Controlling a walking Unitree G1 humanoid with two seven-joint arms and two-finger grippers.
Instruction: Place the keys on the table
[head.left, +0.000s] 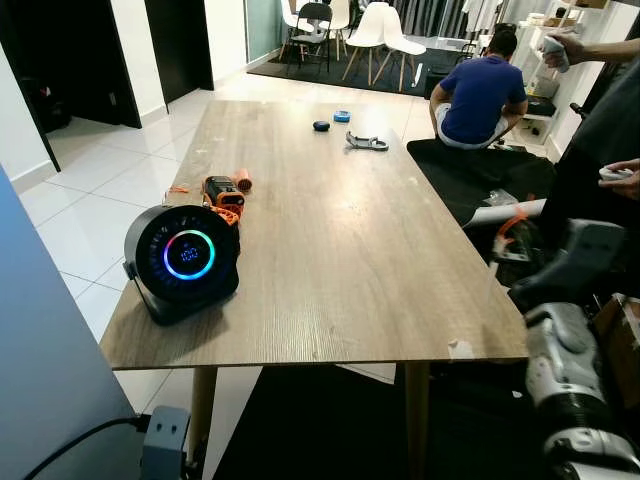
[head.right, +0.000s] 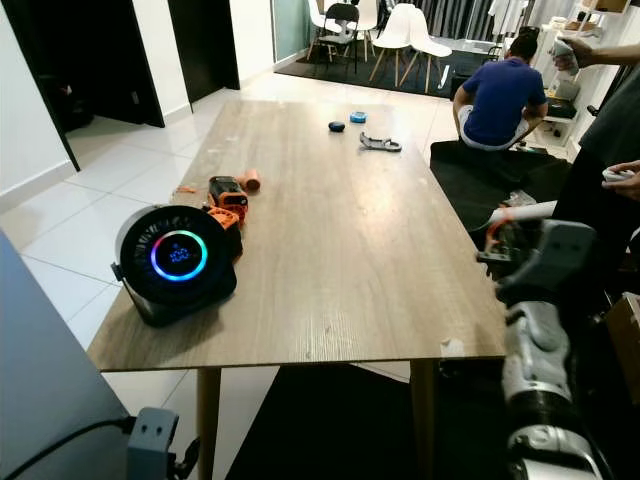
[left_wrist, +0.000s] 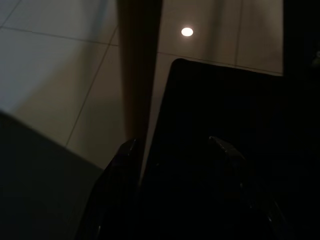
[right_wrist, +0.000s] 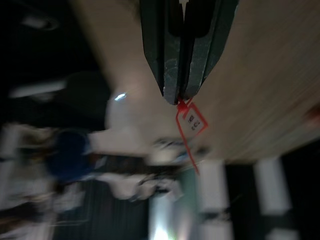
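Red is what I see first: a red tag (right_wrist: 193, 121) dangling from the tip of my right gripper (right_wrist: 176, 97), fingers pressed together on its top end, nothing wider than a sliver between them. That tag belongs to the keys; the keys themselves I cannot make out in the blur. From the head, my right arm (head.left: 560, 330) is raised off the desk's right edge, past the near corner, with a bit of orange (head.left: 512, 222) showing at its front end.

My left gripper (left_wrist: 175, 150) hangs low in the dark beside a desk leg (left_wrist: 137, 75), over pale floor tiles; its two fingers stand apart with a clear gap.

On the wooden desk (head.left: 340, 230): a round black speaker (head.left: 183, 262) with a glowing ring at the near left corner, an orange and black gadget (head.left: 223, 192) just behind it, touching or nearly so. Far end, well apart from all that, a small dark puck (head.left: 321, 126), a blue object (head.left: 342, 116) and a grey tool (head.left: 367, 142). The middle and right side of the desk lie bare.

Beyond the desk a person in blue (head.left: 482, 97) sits on the floor. Another person stands at the far right, one hand (head.left: 622, 178) holding a white controller.
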